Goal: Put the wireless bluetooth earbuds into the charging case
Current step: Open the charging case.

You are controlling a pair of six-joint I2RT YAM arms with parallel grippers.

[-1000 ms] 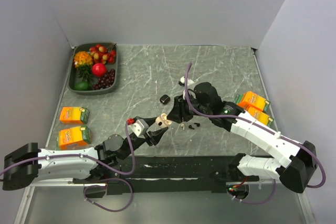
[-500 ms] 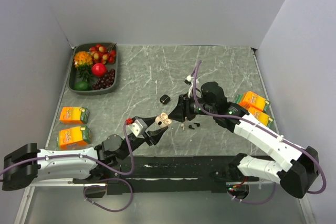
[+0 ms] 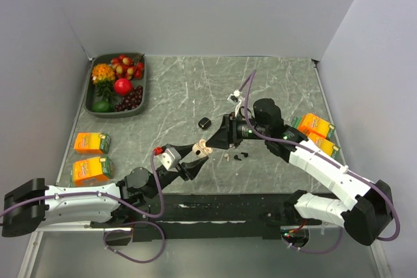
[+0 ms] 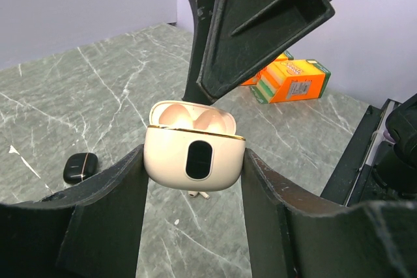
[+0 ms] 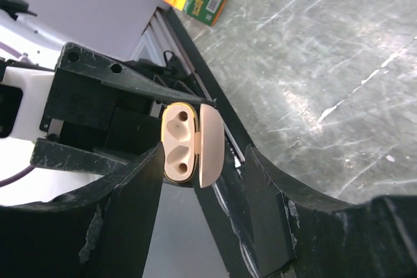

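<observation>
Holding cream charging case [image 4: 194,164], lid open, wells empty, in left gripper [image 4: 193,155] | right gripper [image 5: 203,154] parted, empty

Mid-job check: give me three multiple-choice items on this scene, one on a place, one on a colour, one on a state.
1. Where is the cream case?
A. in the left tool
B. in the fruit tray
C. on an orange carton

2. What colour is the small closed case on the table?
A. white
B. black
C. orange

3. How is the cream case's lid?
A. open
B. shut
C. missing

Answers:
1. A, fingers clamp both its sides.
2. B, it is glossy black.
3. A, both empty wells show.
</observation>
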